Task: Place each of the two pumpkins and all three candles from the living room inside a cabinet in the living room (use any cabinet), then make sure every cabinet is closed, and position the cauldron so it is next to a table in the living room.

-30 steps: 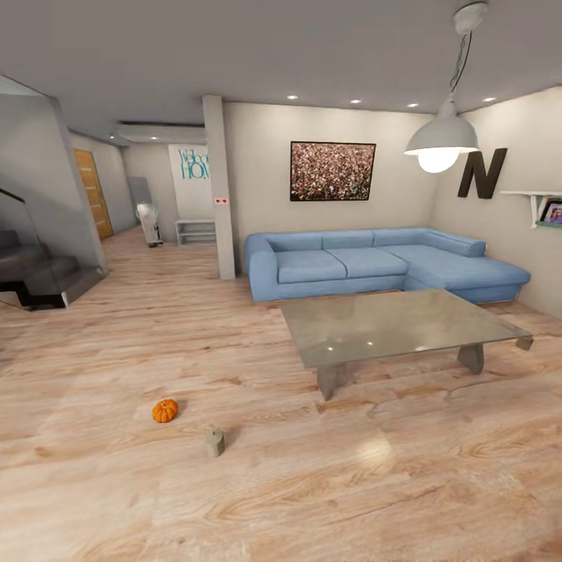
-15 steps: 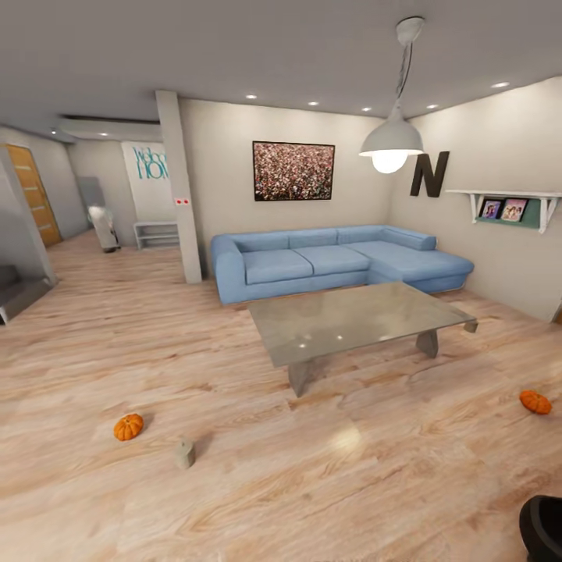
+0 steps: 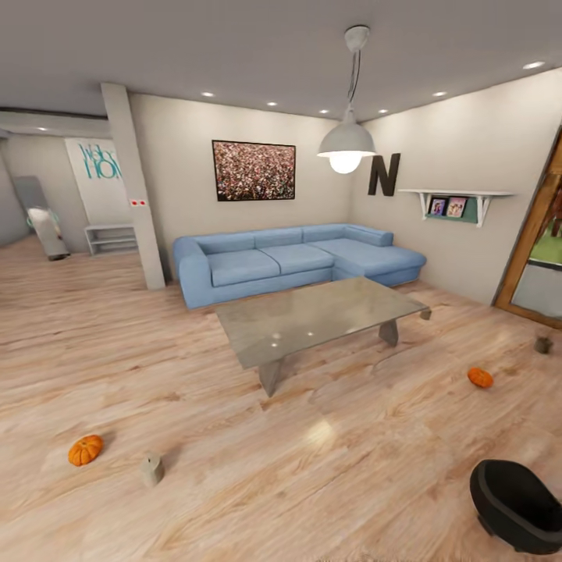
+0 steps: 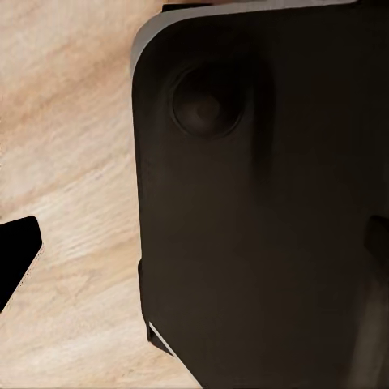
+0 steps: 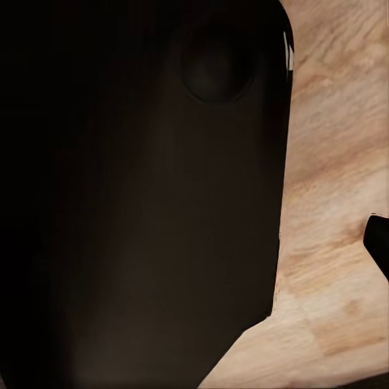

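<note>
From the head view we judge that we are still scouting the living room: one pumpkin (image 3: 85, 449) and a candle (image 3: 151, 470) lie on the floor (image 3: 234, 437) at left, a second pumpkin (image 3: 480, 378) and a dark candle-like lump (image 3: 543, 344), too small to be sure of, lie at right beyond the glass table (image 3: 312, 316), and the black cauldron (image 3: 519, 505) sits nearest, partly cut off, so next we must choose one and drive up to it. No cabinet can be picked out here. In the left and right wrist views a dark body of the robot blocks nearly everything above bare wood floor, so we cannot tell whether either arm's jaws are open or closed.

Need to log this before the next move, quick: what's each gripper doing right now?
Left gripper: cannot be told; the left wrist view shows a dark robot part and floor.
Right gripper: cannot be told; same in the right wrist view.
</note>
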